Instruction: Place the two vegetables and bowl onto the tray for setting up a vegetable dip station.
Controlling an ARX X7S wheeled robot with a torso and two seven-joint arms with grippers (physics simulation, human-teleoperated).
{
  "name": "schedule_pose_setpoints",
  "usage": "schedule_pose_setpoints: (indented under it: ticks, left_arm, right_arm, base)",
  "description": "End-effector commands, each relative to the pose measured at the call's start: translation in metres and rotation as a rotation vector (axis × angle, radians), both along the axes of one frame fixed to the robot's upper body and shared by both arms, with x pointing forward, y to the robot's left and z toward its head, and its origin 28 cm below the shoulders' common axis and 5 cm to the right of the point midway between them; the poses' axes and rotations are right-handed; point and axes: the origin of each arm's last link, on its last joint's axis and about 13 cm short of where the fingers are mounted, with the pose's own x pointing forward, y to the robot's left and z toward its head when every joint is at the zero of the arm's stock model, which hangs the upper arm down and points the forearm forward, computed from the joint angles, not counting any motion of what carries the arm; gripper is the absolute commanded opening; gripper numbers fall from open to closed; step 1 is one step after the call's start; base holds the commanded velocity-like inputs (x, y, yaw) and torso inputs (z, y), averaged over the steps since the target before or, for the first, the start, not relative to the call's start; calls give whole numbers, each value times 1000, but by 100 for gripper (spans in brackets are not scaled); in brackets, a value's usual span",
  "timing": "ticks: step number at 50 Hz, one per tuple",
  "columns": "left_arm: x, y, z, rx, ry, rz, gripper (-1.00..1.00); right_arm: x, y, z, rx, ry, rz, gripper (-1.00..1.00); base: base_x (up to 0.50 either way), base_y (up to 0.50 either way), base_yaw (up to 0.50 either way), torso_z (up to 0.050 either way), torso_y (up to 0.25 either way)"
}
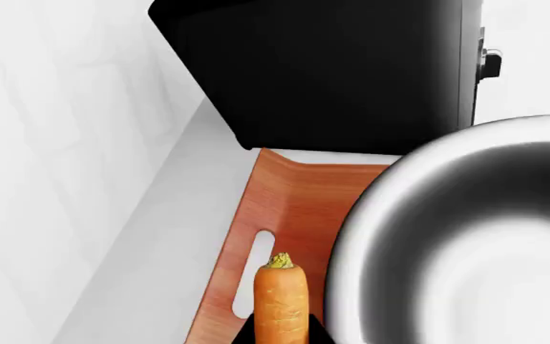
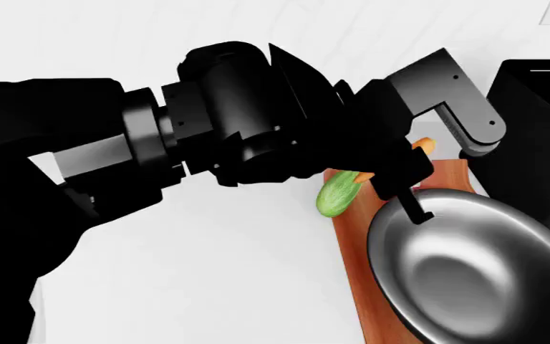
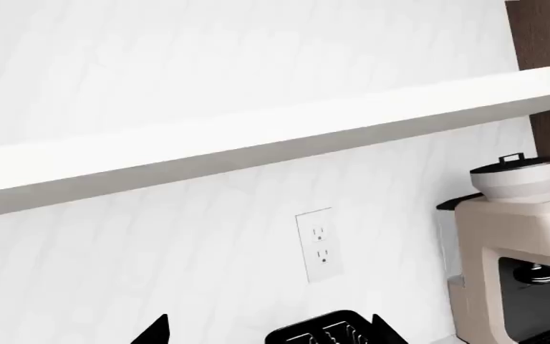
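My left gripper (image 1: 282,335) is shut on the orange carrot (image 1: 282,301), whose green stem end points away from the jaws. The carrot hangs over the reddish-brown wooden tray (image 1: 289,197), near its slot handle. Beside it, the big shiny steel bowl (image 1: 466,244) sits on the tray. In the head view both the carrot's ends show past my left gripper (image 2: 411,163). The green cucumber (image 2: 337,195) lies at the left edge of the tray (image 2: 351,251), next to the bowl (image 2: 466,269). My right gripper (image 3: 270,335) is open, empty and faces the wall.
A black box-shaped toaster (image 1: 351,72) stands just beyond the tray's far end, also at the right in the head view (image 2: 543,136). A cream coffee machine (image 3: 523,244) stands by the wall. The white counter (image 2: 208,272) spreads left of the tray. My left arm (image 2: 160,136) blocks much of the head view.
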Motion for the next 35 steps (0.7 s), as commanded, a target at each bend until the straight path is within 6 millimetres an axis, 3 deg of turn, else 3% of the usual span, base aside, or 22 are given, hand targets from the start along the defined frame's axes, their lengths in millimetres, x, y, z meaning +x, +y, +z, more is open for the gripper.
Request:
schedule_pose_setpoints:
  ticks: [1, 15, 25, 29, 35]
  left_arm:
    - [-8, -8, -2, -22, -81, -42, -100]
    - [6, -5, -7, -64, -151, 15, -100]
    - [12, -4, 6, -142, -217, 65, -100]
    - [14, -4, -6, -140, -211, 66, -100]
    - [17, -4, -9, -151, -212, 83, -100]
  right_arm:
    - [-7, -7, -13, 47, 5, -70, 100]
    - [-7, -11, -23, 62, 19, -66, 100]
    - [-7, -12, -26, 70, 24, -66, 100]
    - [-8, -13, -25, 73, 19, -65, 100]
    - [-7, -14, -28, 76, 23, -65, 100]
  base:
    - [0, 0, 0, 0, 0]
    - [0, 0, 0, 0, 0]
    - [0, 0, 0, 0, 0]
    - [0, 0, 0, 0, 0]
    - [0, 0, 0, 0, 0]
